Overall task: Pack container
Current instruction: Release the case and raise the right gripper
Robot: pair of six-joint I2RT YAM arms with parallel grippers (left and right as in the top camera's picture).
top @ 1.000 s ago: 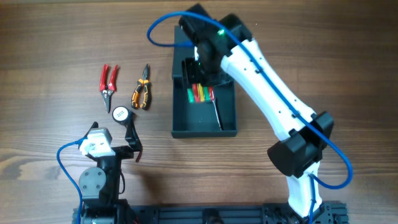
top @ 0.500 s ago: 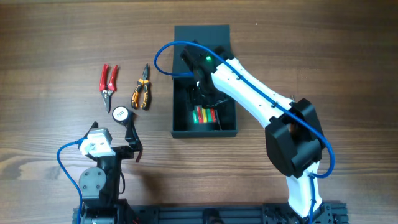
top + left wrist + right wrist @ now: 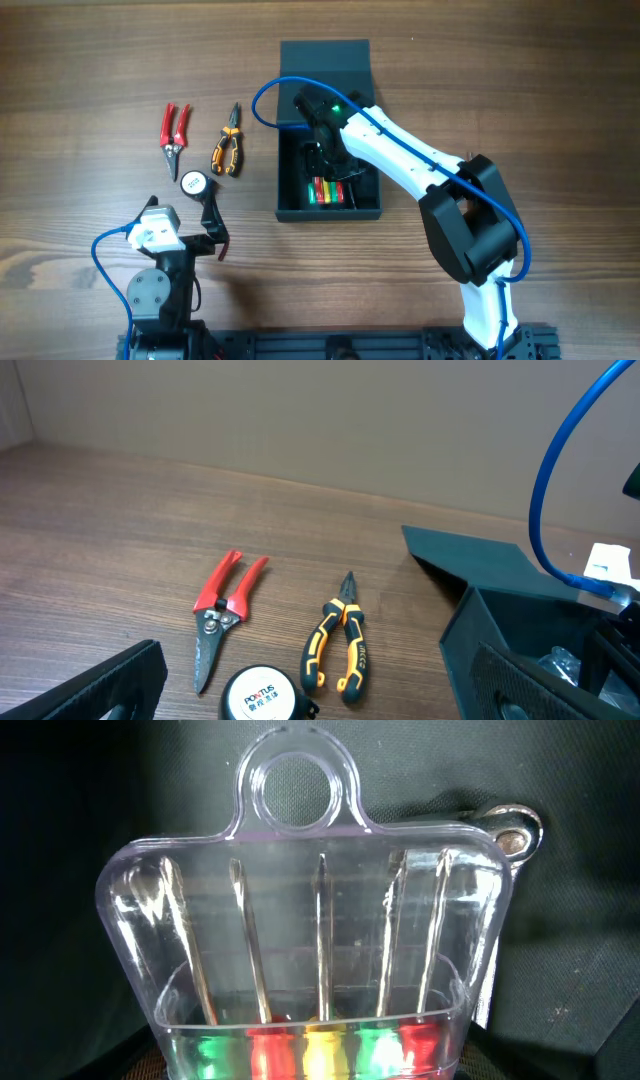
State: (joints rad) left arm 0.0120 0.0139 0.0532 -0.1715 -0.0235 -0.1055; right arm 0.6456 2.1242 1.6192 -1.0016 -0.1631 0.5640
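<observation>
The container (image 3: 290, 195) is a dark open box at mid-table, with its flap lid (image 3: 325, 58) lying flat behind it. My right gripper (image 3: 328, 165) reaches down inside the box and is shut on a clear plastic case of screwdrivers (image 3: 330, 190) with green, red and yellow handles. The case (image 3: 320, 950) fills the right wrist view, held at its handle end by the gripper (image 3: 320, 1068) against the box's dark inside (image 3: 580, 970). My left gripper (image 3: 213, 225) is open and empty at the front left (image 3: 325, 700).
Red pruning shears (image 3: 175, 135) (image 3: 222, 610), orange-black pliers (image 3: 227, 145) (image 3: 340, 645) and a round tape measure (image 3: 194, 183) (image 3: 262, 695) lie left of the box. A shiny metal piece (image 3: 510, 830) lies in the box behind the case.
My right gripper has come down from above into the box, carrying the screwdriver case. The lid flap is now uncovered. The left arm has not moved.
</observation>
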